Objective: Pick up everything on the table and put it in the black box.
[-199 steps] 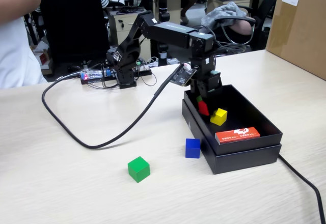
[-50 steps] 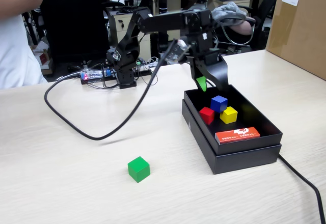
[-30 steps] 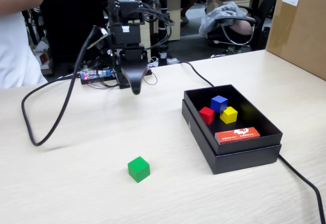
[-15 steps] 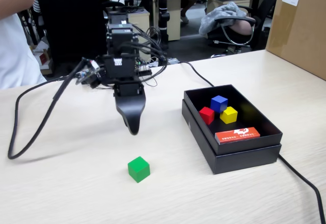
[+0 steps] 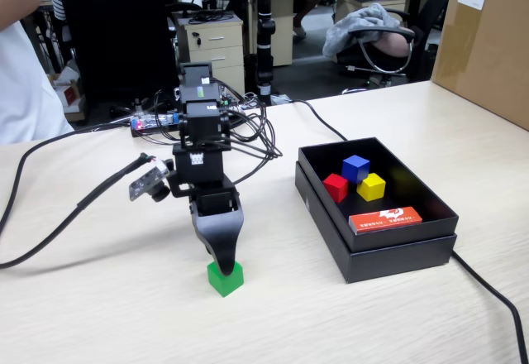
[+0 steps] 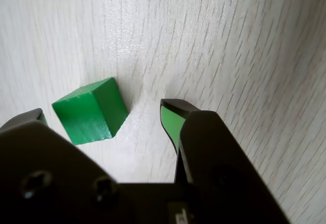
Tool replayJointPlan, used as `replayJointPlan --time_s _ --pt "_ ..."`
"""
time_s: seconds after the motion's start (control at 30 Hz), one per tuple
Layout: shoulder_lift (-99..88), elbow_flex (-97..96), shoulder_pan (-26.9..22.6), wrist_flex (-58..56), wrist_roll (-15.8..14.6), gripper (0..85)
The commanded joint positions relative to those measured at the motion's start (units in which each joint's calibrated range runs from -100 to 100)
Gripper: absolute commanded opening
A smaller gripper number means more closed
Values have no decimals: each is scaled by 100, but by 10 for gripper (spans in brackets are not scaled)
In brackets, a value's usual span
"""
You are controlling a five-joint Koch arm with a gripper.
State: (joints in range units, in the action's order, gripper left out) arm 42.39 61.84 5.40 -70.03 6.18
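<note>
Green cube (image 5: 225, 279) is the one cube left out on the surface (image 5: 116, 314); it sits nearest the camera in the fixed view, at about 9 o'clock from the black box (image 5: 397, 252) and well apart from it. Directly over it hangs the tool (image 5: 222, 258), tips low at the cube's top. The fixed view cannot settle how the jaws stand, since the tool's dark body hides them. The wrist view does: the tool (image 6: 99, 113) is spread wide, one green-padded jaw at 3 o'clock of the cube (image 6: 91, 111), the other just showing at 9 o'clock, with the cube lying between them, skewed, and bare surface (image 6: 244, 40) all around. Neither jaw looks pressed on it yet.

Farther back, only the fixed view shows what is done: red cube (image 5: 335, 187), yellow cube (image 5: 371, 186) and blue cube (image 5: 355, 168) lie inside the box, with an orange card (image 5: 385, 219) nearer its front. By my judgement three quarters are finished; what remains is closing on the green cube and carrying it over.
</note>
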Motion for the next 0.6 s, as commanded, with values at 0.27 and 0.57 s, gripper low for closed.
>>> replayJointPlan --time_s 0.27,0.57 --pt "218 788 20 148 93 348" --pt "368 760 44 131 117 162"
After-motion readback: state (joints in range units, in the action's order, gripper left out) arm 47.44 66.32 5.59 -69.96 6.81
